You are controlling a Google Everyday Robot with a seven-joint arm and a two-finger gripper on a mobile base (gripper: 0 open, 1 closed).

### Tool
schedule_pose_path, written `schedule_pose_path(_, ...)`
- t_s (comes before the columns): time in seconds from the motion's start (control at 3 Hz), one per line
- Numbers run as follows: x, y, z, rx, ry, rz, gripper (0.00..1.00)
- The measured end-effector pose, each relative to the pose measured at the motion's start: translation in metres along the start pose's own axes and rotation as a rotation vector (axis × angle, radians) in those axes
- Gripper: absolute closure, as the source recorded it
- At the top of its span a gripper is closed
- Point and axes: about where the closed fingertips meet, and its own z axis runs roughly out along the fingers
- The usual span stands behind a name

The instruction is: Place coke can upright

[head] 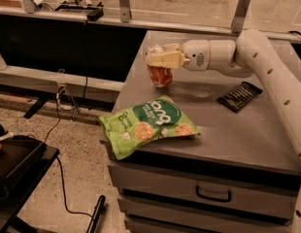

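**Gripper releases the coke can near the cabinet's left edge**

The gripper point(158, 58) is over the far left part of the grey cabinet top point(238, 135), reaching in sideways from the right. Its cream fingers point(166, 60) are opening around the upper end of the coke can point(160, 75). The white arm point(267, 64) runs back from it to the right and then down along the right border of the view.

The coke can is just under the fingers. Its red-orange body shows, with pale marking too blurred to read. It stands roughly upright with a slight tilt. Its lower end is at or just above the surface; I cannot tell whether it touches.

The can is close to the top's left edge, where the surface drops to the floor. In front of it, near the front left corner, lies a green chip bag point(148, 125), partly overhanging the front edge. A flat dark wrapped bar point(240, 96) lies well apart to the right. Bare grey surface stretches between the can, the bag and the bar. Below the front edge is a drawer with a dark handle point(213, 195).
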Motion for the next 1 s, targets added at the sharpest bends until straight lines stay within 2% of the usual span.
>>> schedule_pose_path(1.0, 0.0081, -0.0077, -0.0082, 0.053, 0.009, 0.020, 0.12)
